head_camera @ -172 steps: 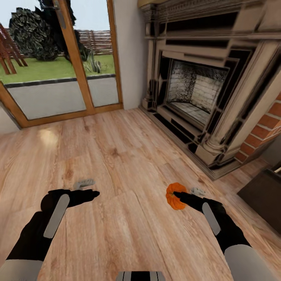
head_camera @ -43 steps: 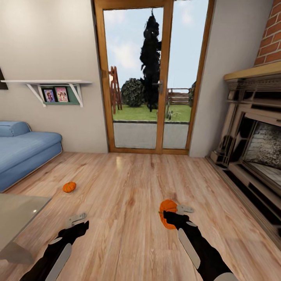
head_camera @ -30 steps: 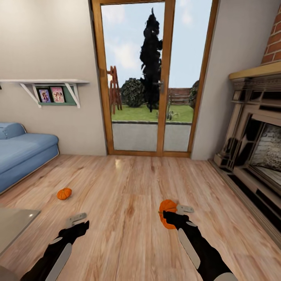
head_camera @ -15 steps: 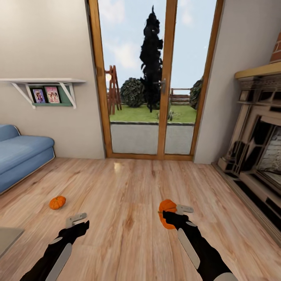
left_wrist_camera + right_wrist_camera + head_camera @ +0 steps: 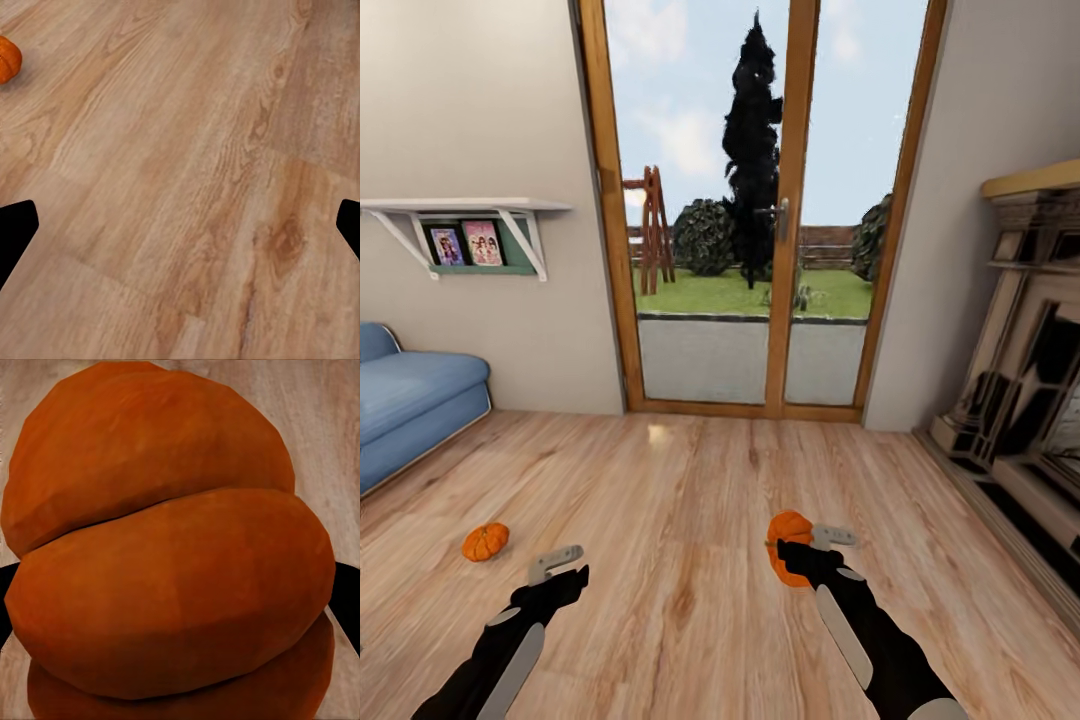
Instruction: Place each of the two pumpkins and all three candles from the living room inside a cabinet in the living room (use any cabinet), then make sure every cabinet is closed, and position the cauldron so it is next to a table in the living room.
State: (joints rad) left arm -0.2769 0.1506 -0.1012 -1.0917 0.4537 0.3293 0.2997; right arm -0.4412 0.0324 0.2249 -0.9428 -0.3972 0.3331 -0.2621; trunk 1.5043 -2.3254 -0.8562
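My right gripper (image 5: 807, 545) is shut on an orange ribbed pumpkin (image 5: 788, 543), held above the wood floor at the lower right of the head view. In the right wrist view the pumpkin (image 5: 169, 547) sits close between the dark fingertips. A second small orange pumpkin (image 5: 485, 541) lies on the floor at the lower left, left of my left gripper (image 5: 562, 563); it also shows far off in the left wrist view (image 5: 7, 58). The left gripper is open and holds nothing, its fingertips (image 5: 15, 232) spread wide over bare floor.
A blue sofa (image 5: 410, 395) stands at the left. Ahead is a wood-framed glass door (image 5: 755, 210) to a garden. A wall shelf (image 5: 460, 215) with pictures hangs at the left. The beige fireplace (image 5: 1025, 390) runs along the right. Wood floor (image 5: 680, 480) stretches open ahead.
The view has moved slightly forward: sofa, shelf and floor pumpkin slid left, and the glass table corner left the picture. Both arms keep their pose, the right still gripping its pumpkin.
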